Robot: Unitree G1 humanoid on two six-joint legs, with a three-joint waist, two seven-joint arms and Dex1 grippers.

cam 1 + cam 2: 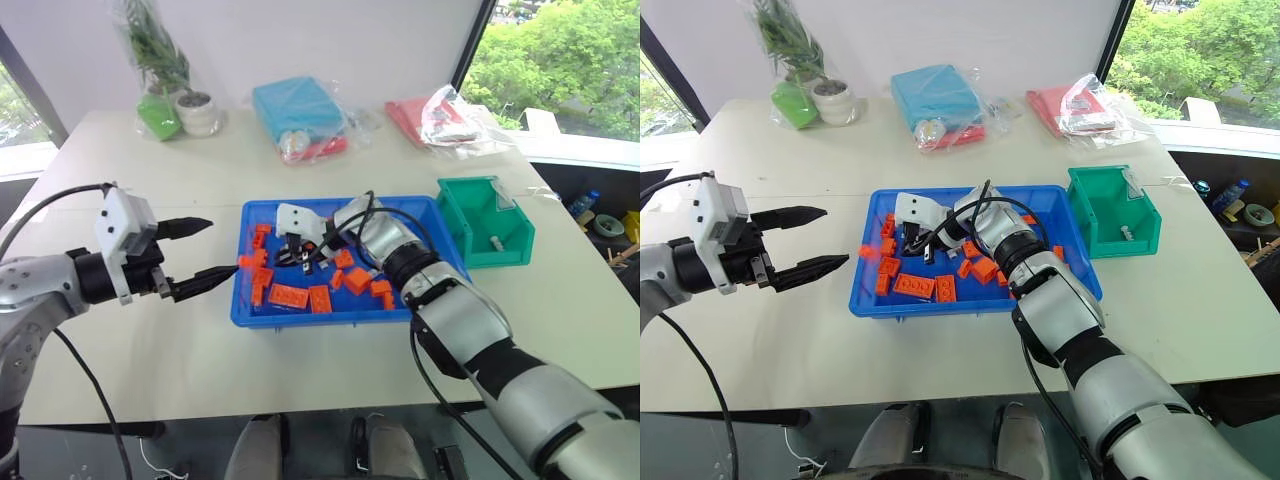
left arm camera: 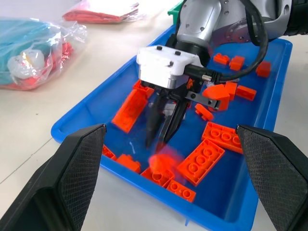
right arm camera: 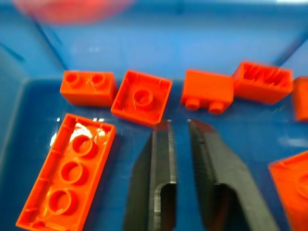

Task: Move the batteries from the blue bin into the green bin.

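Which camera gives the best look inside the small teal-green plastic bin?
The right eye view: the teal-green plastic bin opens toward the camera, with one small pale cylinder on its floor. The left eye view shows much the same. The left wrist view catches just a green corner.

One blue bin [image 1: 250, 312] holds roughly a dozen orange bricks [image 1: 289, 295] around the right gripper [image 1: 297, 258]. One green bin [image 1: 505, 250], well off from that gripper, holds one battery [image 1: 493, 240]. Two grippers show, with the left gripper [image 1: 200, 255] outside the bin.
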